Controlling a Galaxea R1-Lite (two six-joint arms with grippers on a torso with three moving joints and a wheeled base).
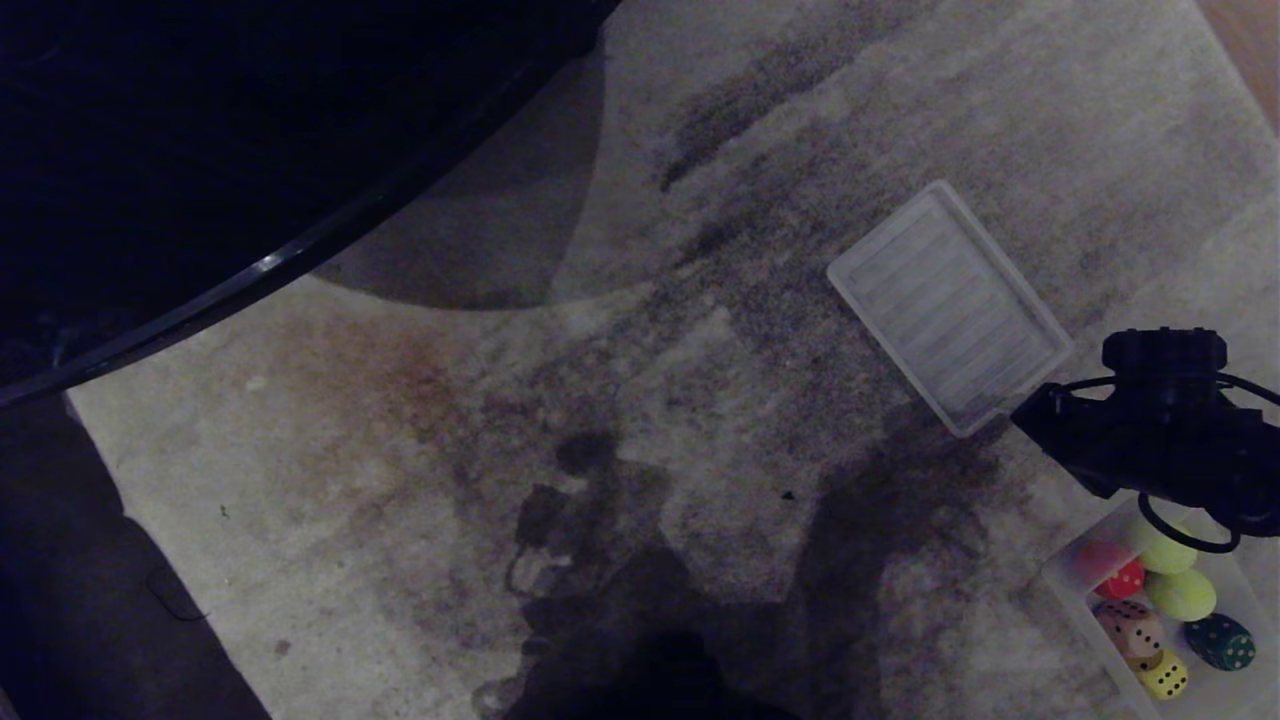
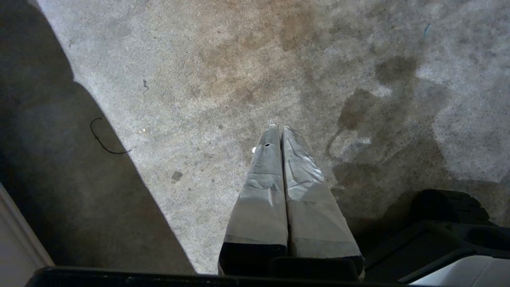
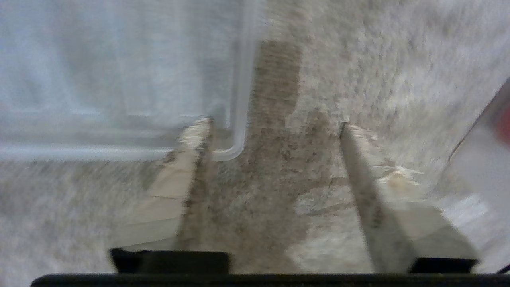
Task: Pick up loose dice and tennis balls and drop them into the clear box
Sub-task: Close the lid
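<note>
Right gripper (image 3: 275, 123) spread open, empty, over carpet (image 1: 640, 330) between ribbed lid (image 1: 950, 305) and clear box (image 1: 1068, 582) — dice (image 1: 1130, 628) and tennis balls (image 1: 1180, 594) sit inside. Risk — the arm clips the box rim, spilling them. Left gripper (image 2: 279, 129) closed, idle.

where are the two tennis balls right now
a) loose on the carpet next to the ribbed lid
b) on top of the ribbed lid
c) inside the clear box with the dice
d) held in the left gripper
c: the head view shows both tennis balls lying inside the clear box among the dice, while the ribbed lid lies bare on the carpet beyond it.
</note>
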